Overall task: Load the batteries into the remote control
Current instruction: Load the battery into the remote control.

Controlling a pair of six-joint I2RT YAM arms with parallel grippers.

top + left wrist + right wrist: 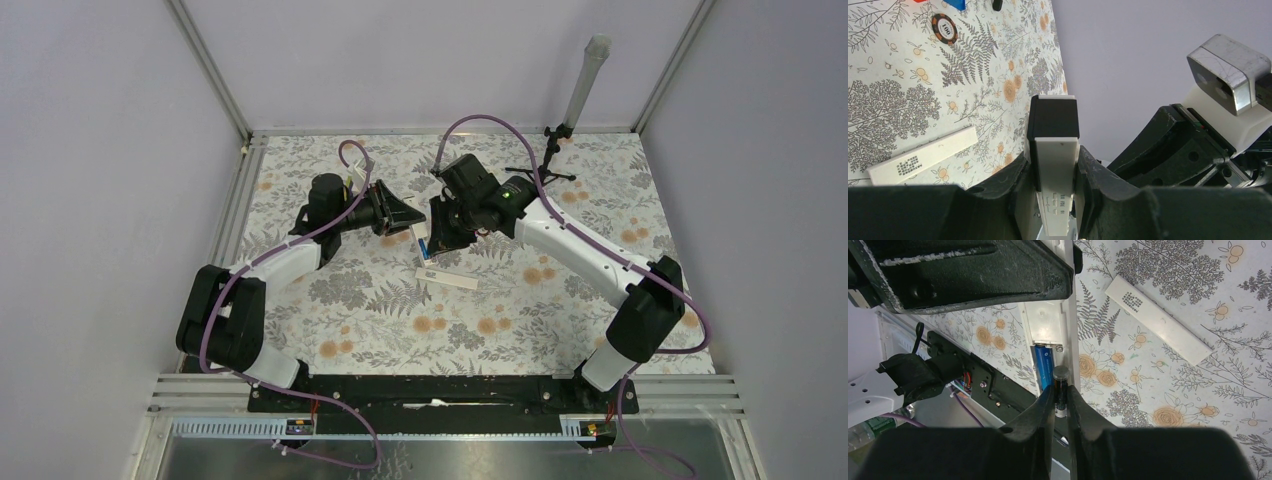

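Note:
My left gripper is shut on the remote control, a white bar with a dark end, held above the table. In the right wrist view the remote's open recess holds one blue battery. My right gripper is shut on a second battery, dark end forward, at the recess beside the first one. In the top view both grippers, left and right, meet over the remote at the table's middle.
A flat white strip with a dark mark lies on the floral mat just near of the grippers; it also shows in the left wrist view and the right wrist view. A poker chip lies farther off. A small tripod stand stands at the back right.

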